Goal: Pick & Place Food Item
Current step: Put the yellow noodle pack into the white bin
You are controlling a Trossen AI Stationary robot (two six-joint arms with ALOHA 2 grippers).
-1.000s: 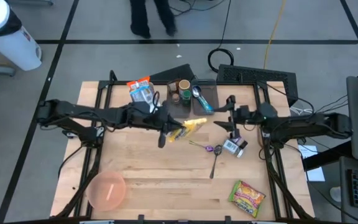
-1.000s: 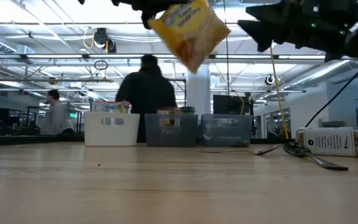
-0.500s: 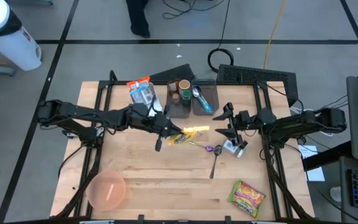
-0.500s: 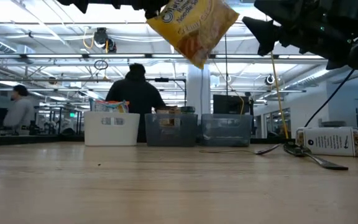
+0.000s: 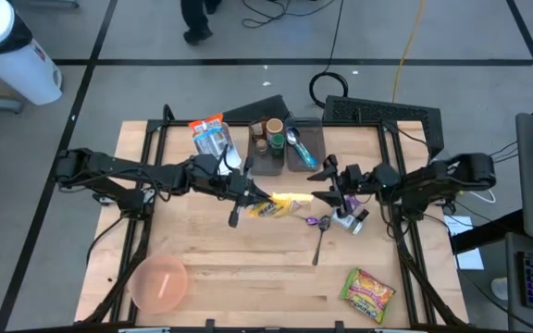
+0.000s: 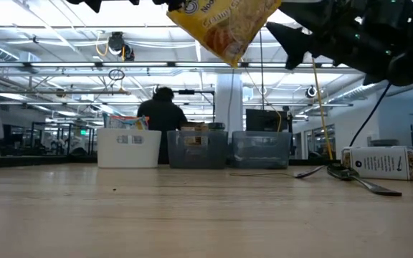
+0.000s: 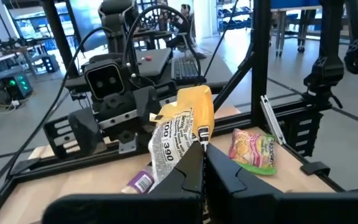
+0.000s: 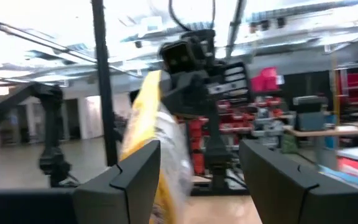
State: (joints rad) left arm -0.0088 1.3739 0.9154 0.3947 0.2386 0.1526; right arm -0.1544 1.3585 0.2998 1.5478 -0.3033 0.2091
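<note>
Item: yellow noodle packet (image 5: 283, 203), held aloft over the middle of the table (image 5: 220, 277), between the two arms; in the low view it hangs clear of the wood at 12 o'clock. Holder: left gripper (image 5: 251, 196), at 9 o'clock of the packet, fingers pressed together on one end of it; the left wrist view shows the wrapper crumpled and gathered where they pinch. Counterpart: right gripper (image 5: 329, 188), at 3 o'clock of the packet, fingers part open and facing its free end, which the right wrist view shows between them but not yet touched, as far as can be told. Handling, by judgement: light, soft-walled, glossy film likely slippery; contents probably brittle, so a hard squeeze across the body risks crushing. It sags and twists from a single hold. Best taken at the flat sealed edge or a corner, square on, not across the bulged middle. Also present: pink bowl (image 5: 159, 283) at 7 o'clock, second snack packet (image 5: 367, 294) at 5 o'clock, spoon (image 5: 317, 242), small bins (image 5: 285, 145) at 12 o'clock.
</note>
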